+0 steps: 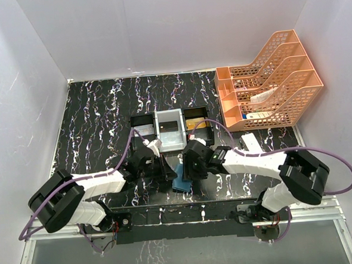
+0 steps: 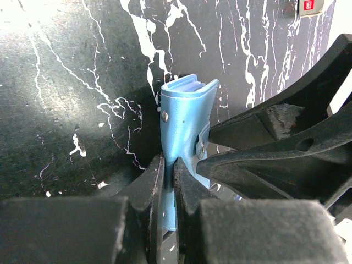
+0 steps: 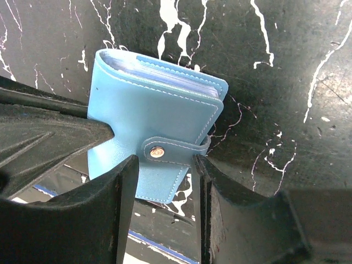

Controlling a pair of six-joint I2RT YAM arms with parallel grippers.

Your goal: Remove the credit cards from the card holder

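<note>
The blue card holder (image 1: pixel 181 181) stands on edge between my two grippers, off the black marbled table, with its snap tab (image 3: pixel 173 151) fastened. My left gripper (image 2: pixel 169 165) is shut on the holder's (image 2: pixel 184 121) left side edge. My right gripper (image 3: pixel 165 165) is open, with its fingers on either side of the tab and the holder's (image 3: pixel 154 110) cover. Pale inner pockets (image 3: pixel 165 77) show at the holder's top, and any credit cards inside are hidden. A gold-tan card (image 1: pixel 193 124) and a dark card (image 1: pixel 171 126) lie in the tray behind.
The black-and-white three-compartment tray (image 1: pixel 157 116) sits just beyond the grippers. An orange stacked file rack (image 1: pixel 274 81) fills the back right corner. A white box (image 1: pixel 248 141) lies just beyond the right arm. White walls close in the table.
</note>
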